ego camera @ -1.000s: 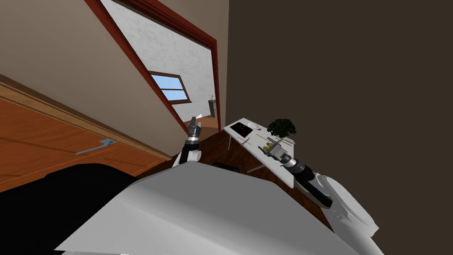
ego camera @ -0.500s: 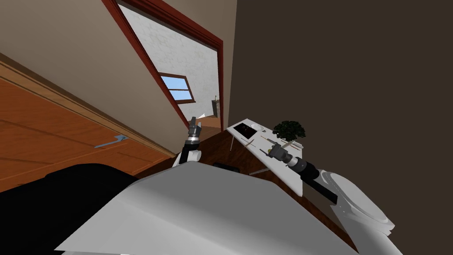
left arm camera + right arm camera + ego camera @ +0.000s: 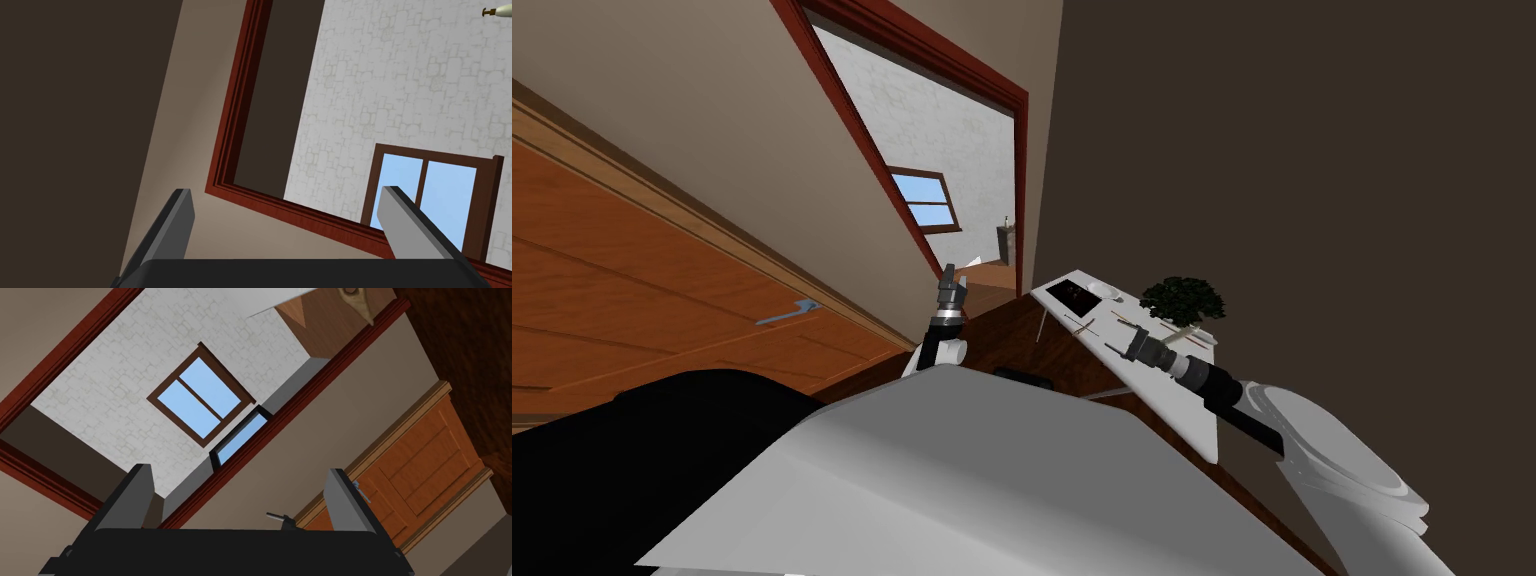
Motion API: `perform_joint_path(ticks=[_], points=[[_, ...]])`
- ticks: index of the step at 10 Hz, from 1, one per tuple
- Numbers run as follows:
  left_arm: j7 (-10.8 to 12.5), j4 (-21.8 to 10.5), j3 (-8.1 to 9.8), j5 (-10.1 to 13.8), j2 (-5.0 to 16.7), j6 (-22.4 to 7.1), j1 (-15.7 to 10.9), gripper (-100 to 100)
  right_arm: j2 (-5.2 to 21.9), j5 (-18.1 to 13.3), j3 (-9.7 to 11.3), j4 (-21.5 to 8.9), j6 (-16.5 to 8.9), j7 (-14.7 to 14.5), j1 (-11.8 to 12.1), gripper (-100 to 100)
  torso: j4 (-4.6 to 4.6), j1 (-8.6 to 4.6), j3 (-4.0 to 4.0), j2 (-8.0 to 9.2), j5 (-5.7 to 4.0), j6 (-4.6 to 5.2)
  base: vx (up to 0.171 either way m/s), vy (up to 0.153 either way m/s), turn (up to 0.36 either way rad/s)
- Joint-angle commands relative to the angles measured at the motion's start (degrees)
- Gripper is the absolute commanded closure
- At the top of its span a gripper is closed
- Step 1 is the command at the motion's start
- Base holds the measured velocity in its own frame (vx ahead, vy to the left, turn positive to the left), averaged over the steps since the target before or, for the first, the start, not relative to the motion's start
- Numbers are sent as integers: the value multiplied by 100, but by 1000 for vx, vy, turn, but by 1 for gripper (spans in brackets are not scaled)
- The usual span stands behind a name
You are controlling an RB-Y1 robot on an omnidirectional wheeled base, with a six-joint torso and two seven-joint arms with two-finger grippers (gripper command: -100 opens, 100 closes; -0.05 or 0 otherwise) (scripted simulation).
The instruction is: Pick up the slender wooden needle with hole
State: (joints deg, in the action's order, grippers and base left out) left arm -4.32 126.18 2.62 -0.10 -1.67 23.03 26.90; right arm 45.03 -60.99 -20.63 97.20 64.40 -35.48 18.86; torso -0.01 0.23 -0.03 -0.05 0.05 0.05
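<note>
A white table point(image 3: 1167, 400) stands to my right in the head view. Several thin sticks lie on it: a tan crossed pair point(image 3: 1083, 325), a reddish one point(image 3: 1123, 316) and more beside the plant point(image 3: 1173, 329). Which one is the needle with a hole I cannot tell. My right gripper point(image 3: 1118, 349) hovers over the table's middle, close to the reddish stick, pointing along the table. In the right wrist view its fingers point(image 3: 139, 488) stand wide apart with nothing between them. My left gripper point(image 3: 949, 276) is raised in front of the doorway, fingers point(image 3: 176, 220) open and empty.
On the table's far end lie a dark flat tablet point(image 3: 1073, 296) and a white bowl point(image 3: 1102, 290); a dark green potted plant point(image 3: 1184, 299) stands by the brown wall. A wooden door point(image 3: 632, 290) is on the left, a red-framed doorway point(image 3: 952, 180) ahead.
My view has swung, sliding the door, doorway and table to the right. My right gripper still points up the table. The left arm stays raised.
</note>
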Motion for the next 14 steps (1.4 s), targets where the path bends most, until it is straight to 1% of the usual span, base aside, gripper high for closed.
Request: perform_joint_path(ticks=[1,2,3,4,5,6,7,8,9,10,11,12,13,14], points=[[0,0,0,0,0,0,0,0,228,-286,-39,-286,166,-205,-153,-100,0,0,0,0,0,0,25,65,135],[0,0,0,0,0,0,0,0,228,-479,-39,-316,166,-205,-153,-100,-1,2,-2,-4,0,-4,22,51,63],[0,0,0,0,0,0,0,0,228,-535,-39,-316,166,-205,-153,-100,-1,-3,-2,-3,-1,1,5,25,-16],[0,0,0,0,0,0,0,0,405,-771,-67,-565,301,-386,-256,-100,1,-12,1,3,-3,1,11,54,145],[0,0,0,0,0,0,-1,0,405,-918,-67,-565,301,-386,-256,-100,0,-4,0,0,-1,-4,17,58,80],[0,0,0,0,0,0,0,0,572,-1091,-82,-816,428,-564,-357,-100,0,-2,0,0,-1,1,24,88,115],[0,0,0,0,0,0,0,0,572,-1241,-82,-816,428,-564,-357,-100,0,8,-1,-3,1,-2,21,71,55],[0,0,0,0,0,0,0,0,572,-1297,-82,-816,428,-564,-357,-100,-1,5,-1,-2,1,0,8,28,-7],[0,0,0,0,0,0,0,0,728,-1528,-84,-1066,548,-739,-456,-100,0,-8,1,3,-2,2,11,53,145],[0,0,0,0,0,0,-1,0,728,-1673,-84,-1066,548,-739,-456,-100,0,-4,0,1,-1,-3,19,57,66],[0,0,0,0,0,0,0,0,872,-1869,-76,-1313,660,-910,-552,-100,0,-2,0,0,-1,2,36,86,92],[0,0,0,0,0,0,0,0,872,-2041,-76,-1313,660,-910,-552,-100,-1,7,-3,-5,1,-1,29,74,52],[0,0,0,0,0,0,0,0,1002,-2228,-60,-1542,763,-1076,-647,-100,-1,5,-2,-4,2,1,36,84,126],[0,0,0,0,0,0,0,0,1002,-2402,-60,-1556,763,-1076,-647,-100,-2,9,-4,-7,1,-2,30,79,61]])
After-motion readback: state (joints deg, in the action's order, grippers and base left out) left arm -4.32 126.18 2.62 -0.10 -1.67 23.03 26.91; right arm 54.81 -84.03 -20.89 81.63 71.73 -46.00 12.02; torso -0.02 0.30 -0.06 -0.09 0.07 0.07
